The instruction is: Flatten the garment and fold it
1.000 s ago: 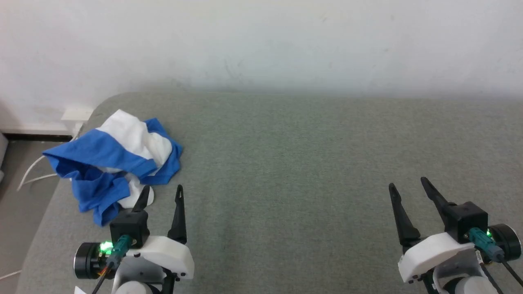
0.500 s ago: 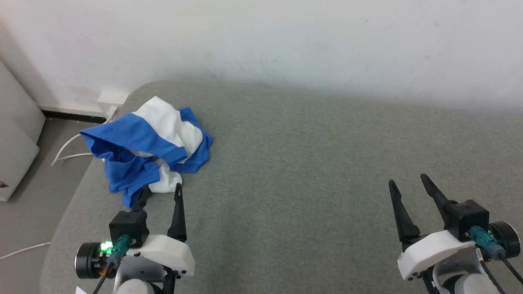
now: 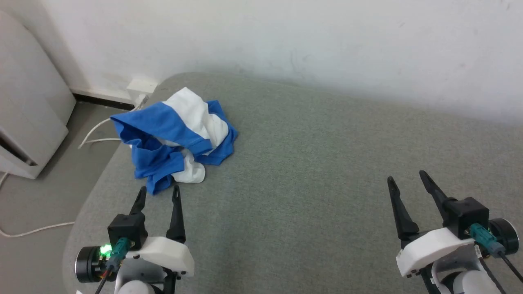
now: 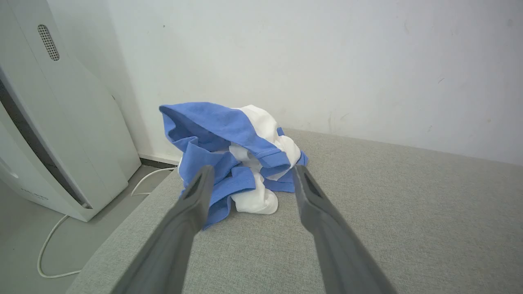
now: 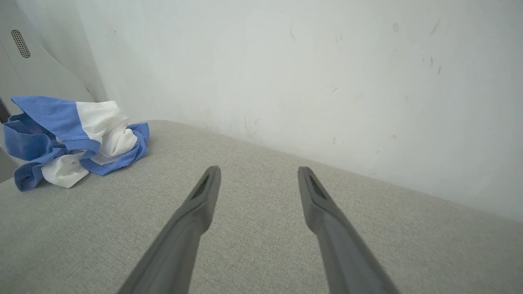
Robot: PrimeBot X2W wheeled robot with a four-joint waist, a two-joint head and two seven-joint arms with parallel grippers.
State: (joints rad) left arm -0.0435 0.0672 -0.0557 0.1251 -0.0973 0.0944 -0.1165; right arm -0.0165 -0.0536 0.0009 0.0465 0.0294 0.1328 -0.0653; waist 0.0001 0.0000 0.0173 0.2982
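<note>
A grey, fabric-covered counter [image 3: 318,175] with a rounded far-left corner runs up against a plain white wall [image 3: 286,36] marked by faint scuffs. Off the counter's left edge lies a grey floor [image 3: 36,196]. A tall white appliance [image 3: 28,114] stands there, close beside the counter, with a perforated vent near its top in the left wrist view. A white socket block [image 3: 141,86] sits just beside the counter's far-left corner, and a dark skirting strip [image 3: 98,100] runs leftward from that corner. White cables [image 3: 94,130] trail over the floor beside the counter's left edge.
</note>
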